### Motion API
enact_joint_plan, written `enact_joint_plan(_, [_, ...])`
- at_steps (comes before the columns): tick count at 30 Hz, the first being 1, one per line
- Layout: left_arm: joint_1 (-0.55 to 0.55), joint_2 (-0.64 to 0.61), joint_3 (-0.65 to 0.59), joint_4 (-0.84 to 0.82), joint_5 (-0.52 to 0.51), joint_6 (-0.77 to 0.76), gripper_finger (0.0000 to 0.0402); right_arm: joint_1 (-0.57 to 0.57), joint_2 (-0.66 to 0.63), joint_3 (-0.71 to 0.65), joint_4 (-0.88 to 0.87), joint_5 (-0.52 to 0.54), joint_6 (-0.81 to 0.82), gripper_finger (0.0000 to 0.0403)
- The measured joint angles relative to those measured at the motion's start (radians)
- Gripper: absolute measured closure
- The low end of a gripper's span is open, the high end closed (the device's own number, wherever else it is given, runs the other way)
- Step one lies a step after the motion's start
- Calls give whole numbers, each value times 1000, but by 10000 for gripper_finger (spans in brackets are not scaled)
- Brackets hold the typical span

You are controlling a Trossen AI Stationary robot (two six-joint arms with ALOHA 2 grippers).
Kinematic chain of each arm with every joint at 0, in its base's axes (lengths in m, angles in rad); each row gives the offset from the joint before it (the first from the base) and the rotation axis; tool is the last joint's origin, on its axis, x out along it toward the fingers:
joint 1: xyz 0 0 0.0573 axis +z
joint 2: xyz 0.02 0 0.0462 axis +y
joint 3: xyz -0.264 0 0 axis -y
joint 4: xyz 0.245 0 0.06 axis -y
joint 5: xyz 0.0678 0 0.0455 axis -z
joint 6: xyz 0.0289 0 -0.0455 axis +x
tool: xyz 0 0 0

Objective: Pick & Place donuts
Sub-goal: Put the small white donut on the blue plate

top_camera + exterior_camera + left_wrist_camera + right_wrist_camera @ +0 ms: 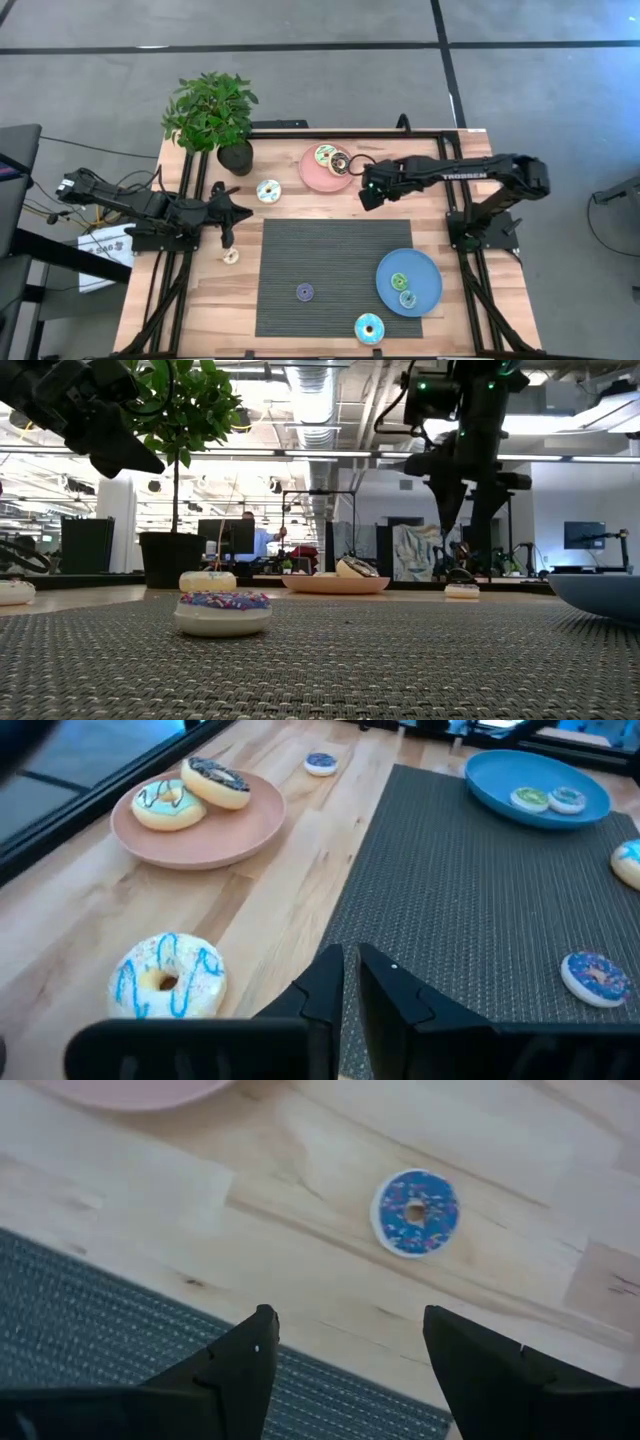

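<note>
Here, the right gripper (345, 1330) hangs with its fingers spread wide and nothing between them, over bare wood just past the mat's (330, 270) back edge. A small blue sprinkled donut (415, 1212) lies flat on the wood just beyond the fingertips, apart from them. The wide spread and downward aim look like a line-up for a straddle grab on that ring, though the fingertips are not yet centred on it.

The pink plate (312, 172) sits farther behind the mat's back edge and carries a cyan-drizzled donut (326, 155) and a brown iced donut (341, 164), the brown one leaning on the other, likely dropped there as sorted ones. The blue plate (425, 270) overlaps the mat's front right corner and holds two small donuts, one green (399, 282).

The left gripper (348, 975) waits off the mat's left edge, fingers pressed nearly together, empty. A small cream donut (231, 256) lies just off that same edge, near it. Loose rings left: a white cyan-striped donut (268, 191) beyond the back left corner, a purple donut (305, 292) on the mat, a big cyan donut (369, 327) at its front edge.
</note>
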Motion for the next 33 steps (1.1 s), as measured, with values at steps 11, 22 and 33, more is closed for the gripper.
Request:
enact_joint_plan(11, [0, 7, 0, -22, -100, -280, 242, -24, -8, 2, -1, -2, -195, 163])
enact_joint_plan(22, [0, 141, 131, 88, -210, -192, 184, -119, -15, 2, -56, 5, -428, 163])
enact_joint_plan(33, [0, 639, 499, -538, 46, -393, 184, -178, -25, 2, -70, 4, -567, 163])
